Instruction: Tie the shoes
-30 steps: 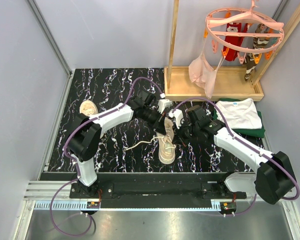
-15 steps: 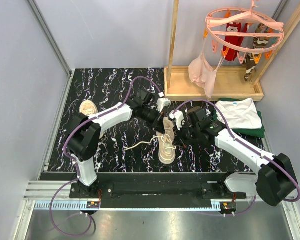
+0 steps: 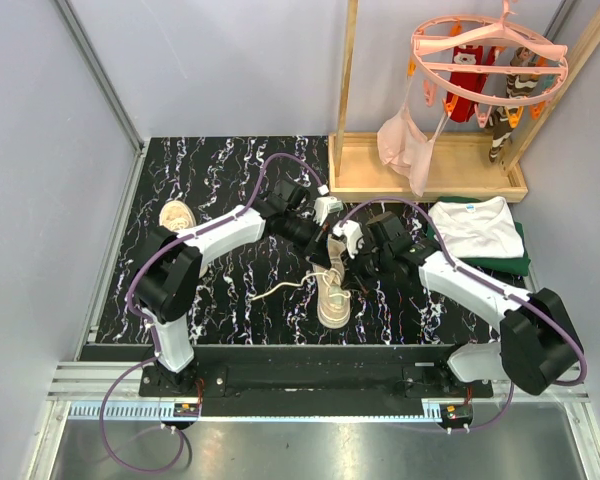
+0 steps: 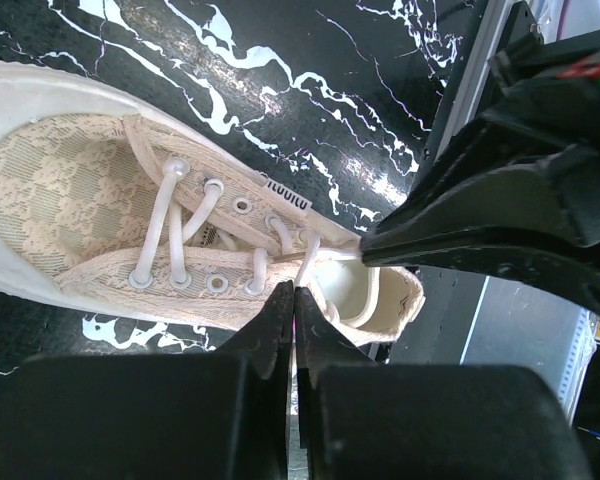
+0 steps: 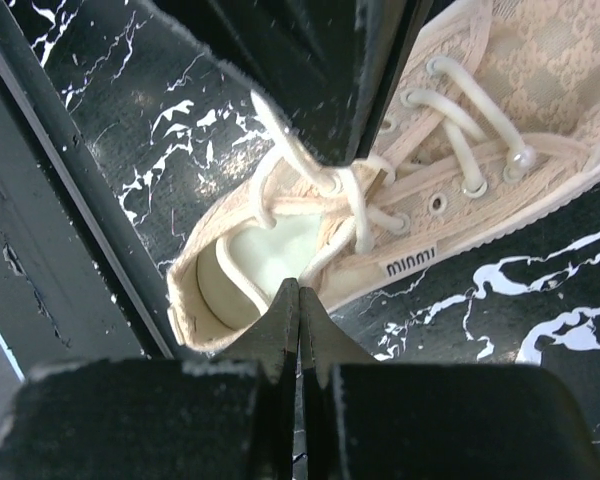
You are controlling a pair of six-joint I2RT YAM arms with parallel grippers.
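Note:
One beige lace-up shoe (image 3: pixel 332 295) lies mid-table, heel toward the near edge. It also shows in the left wrist view (image 4: pixel 100 200) and the right wrist view (image 5: pixel 430 200). Its white lace (image 4: pixel 308 258) crosses at the top eyelets, and a loose end (image 3: pixel 273 291) trails left on the table. My left gripper (image 3: pixel 326 247) (image 4: pixel 294 292) is shut on a lace strand over the shoe's opening. My right gripper (image 3: pixel 351 262) (image 5: pixel 299 288) is shut on the other strand (image 5: pixel 335 255) at the shoe's right side. The second shoe (image 3: pixel 177 215) lies far left, untouched.
A wooden rack base (image 3: pixel 425 165) stands at the back right. A pink hanger (image 3: pixel 490 50) with socks and a pink garment (image 3: pixel 405 140) hangs above it. A folded white shirt (image 3: pixel 477 225) on green cloth lies at the right.
My right gripper has moved down slightly above the shoe's opening. The shoe's heel end has shifted slightly. The left arm has barely moved.

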